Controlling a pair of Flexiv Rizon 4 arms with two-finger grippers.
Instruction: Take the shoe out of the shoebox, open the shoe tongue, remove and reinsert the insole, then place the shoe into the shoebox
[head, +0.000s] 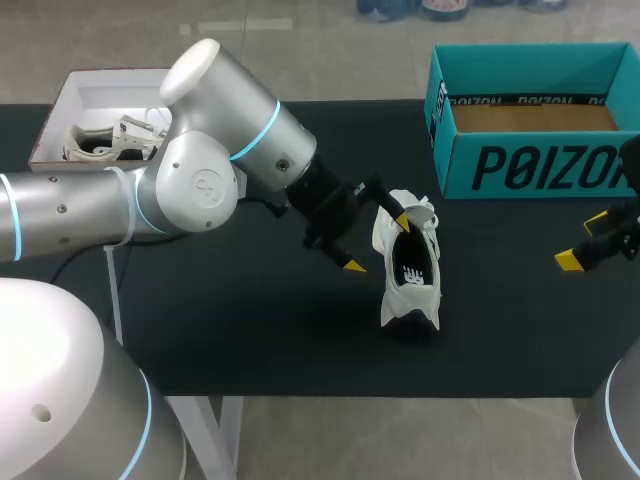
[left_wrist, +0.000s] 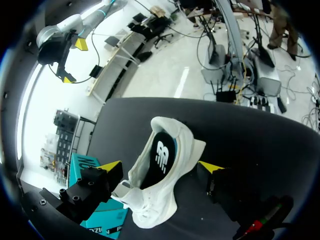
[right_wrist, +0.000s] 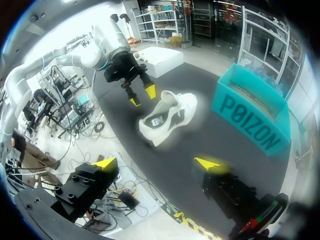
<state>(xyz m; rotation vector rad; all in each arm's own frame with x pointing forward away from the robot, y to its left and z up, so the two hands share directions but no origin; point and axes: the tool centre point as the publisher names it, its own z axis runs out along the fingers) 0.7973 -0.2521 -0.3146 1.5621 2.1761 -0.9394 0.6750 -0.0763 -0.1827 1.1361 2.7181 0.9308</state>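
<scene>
Surface: black table (head: 250, 330).

Item 1: teal shoebox (head: 530, 150), open. Only its brown floor shows inside.

Item 2: white shoe (head: 408, 310), on the table near the shoebox's front left corner and outside it. Removal from the shoebox counts as done.

Item 3: dark insole (head: 411, 268), seated inside the shoe. Whether it has been out and back cannot be told, nor how far the tongue is opened.

Item 4: left gripper (head: 378, 242), at the shoe's end nearer the shoebox. Its fingers are spread above and beside the shoe, and nothing is clamped.

Item 5: right gripper (head: 585, 242), in front of the shoebox's right end, spread and empty.

Item 6: white box (head: 100, 95), well apart from the shoebox.

Outstanding: returning the shoe to the shoebox, and likely the insole work.
</scene>
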